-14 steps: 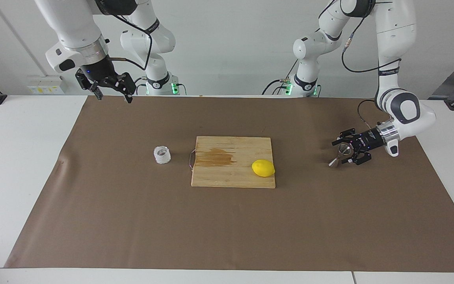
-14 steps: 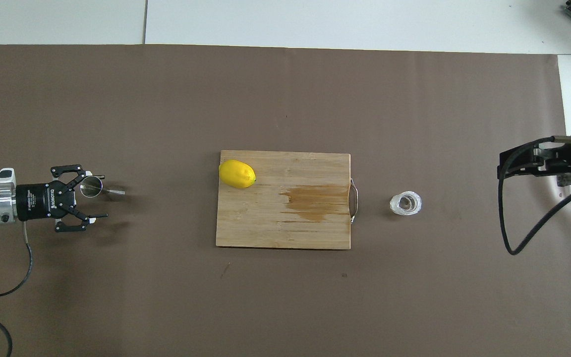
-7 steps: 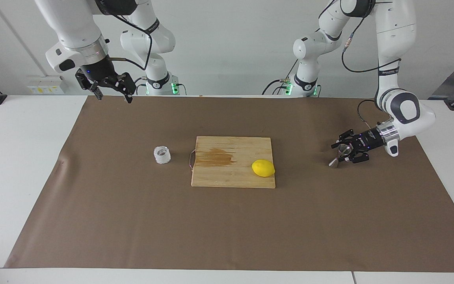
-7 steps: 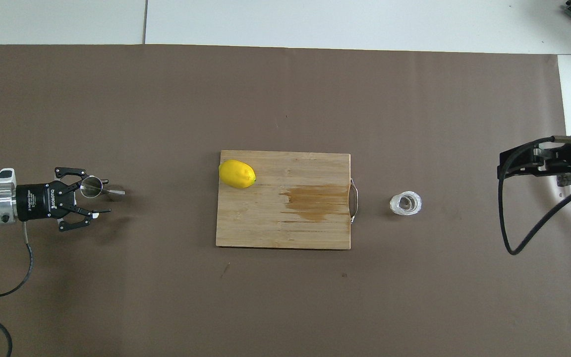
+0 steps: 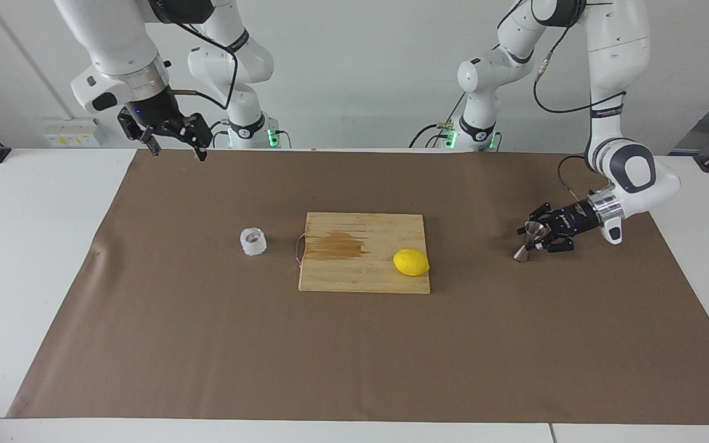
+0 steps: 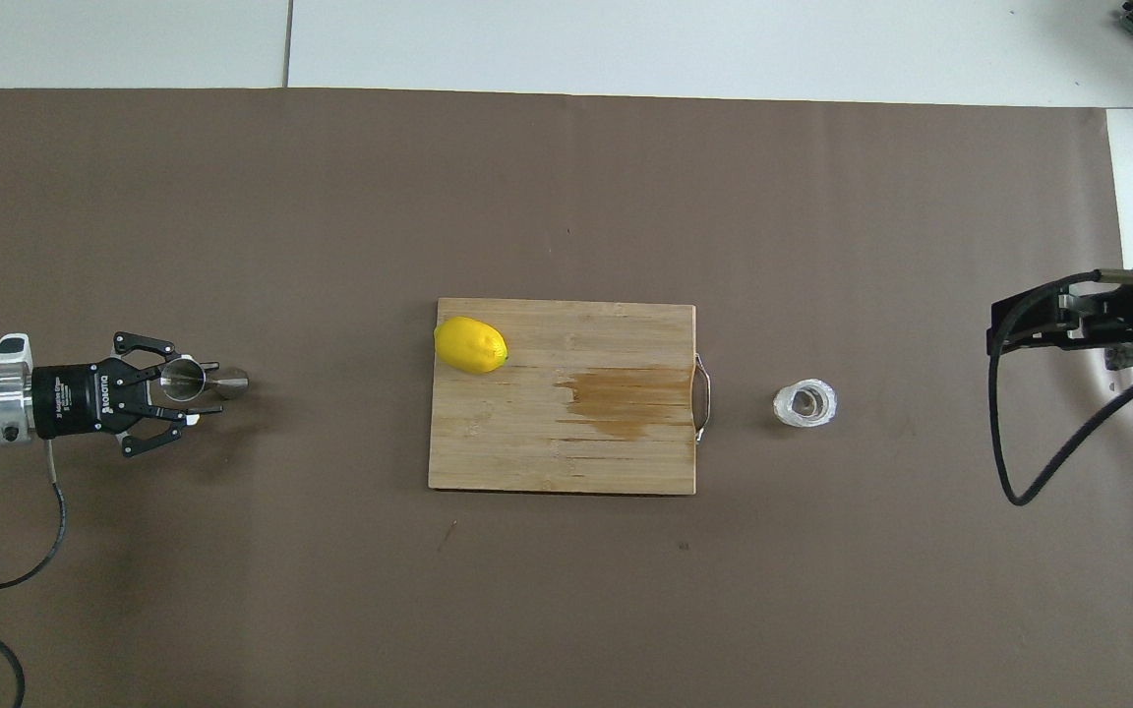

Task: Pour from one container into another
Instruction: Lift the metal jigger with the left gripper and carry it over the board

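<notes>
- The left gripper [image 5: 536, 239] is low over the brown mat [image 5: 354, 357] at the left arm's end of the table, lying almost level, and its fingers stand on both sides of the steel jigger [image 5: 530, 242]; they are still closing and do not clamp it yet.
- The jigger stands on the mat at about 9 o'clock of the wooden board [image 6: 566, 462] in the overhead view, well apart from it.
- The right gripper [image 5: 176, 149] hangs high over the mat's edge at the right arm's end of the table; its fingers are wide apart and hold nothing. This arm waits.
- The glass cup [image 6: 805, 404] stands upright on the mat at 3 o'clock of the board in the overhead view, just beside the board's metal handle [image 6: 703, 398] but not touching it.
- A yellow lemon [image 6: 470, 345] lies on the board, in its corner at about 10 o'clock in the overhead view.
- The board has a dark stain [image 6: 621, 401] near the handle.
</notes>
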